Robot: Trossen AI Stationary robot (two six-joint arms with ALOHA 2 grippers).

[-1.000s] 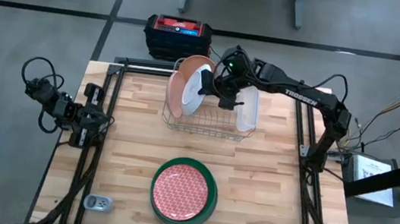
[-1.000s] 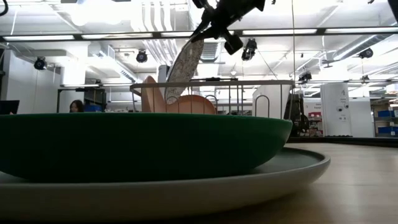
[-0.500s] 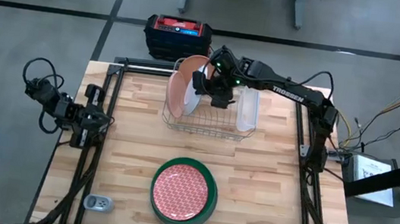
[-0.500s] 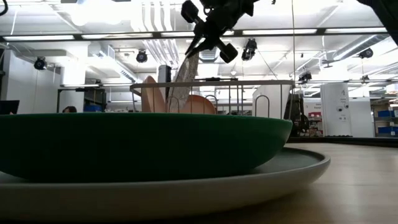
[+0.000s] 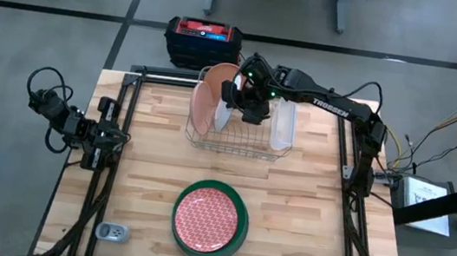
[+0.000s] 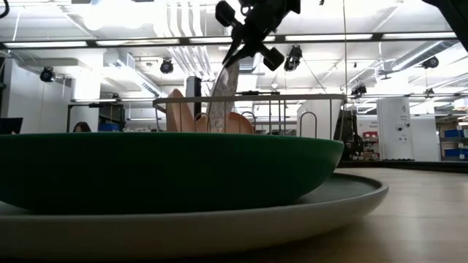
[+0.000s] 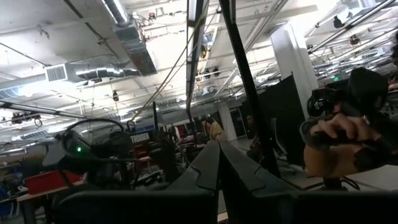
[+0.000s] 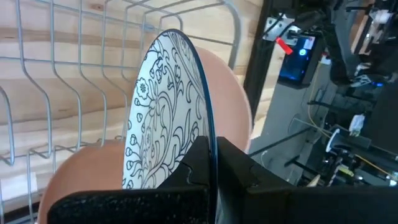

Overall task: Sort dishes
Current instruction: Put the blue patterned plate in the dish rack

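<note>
Wooden counter [image 5: 153, 171]; right gripper [image 5: 233, 102] clenched on patterned plate [image 8: 163, 118] above rack [image 5: 236, 138]; left gripper [image 5: 114, 137] clenched; workshop beyond.

I see a pale butcher-block wood table [image 5: 153, 171] with a matt grain, thin shiny silver wire rack [image 5: 235, 142], smooth glazed white plate with dark line pattern [image 8: 165, 118], matt terracotta-pink plates [image 5: 203, 107], glossy dark green dish [image 6: 168, 172], smooth pale grey plate [image 6: 219, 219], clear plastic tub [image 5: 283, 126]
</note>
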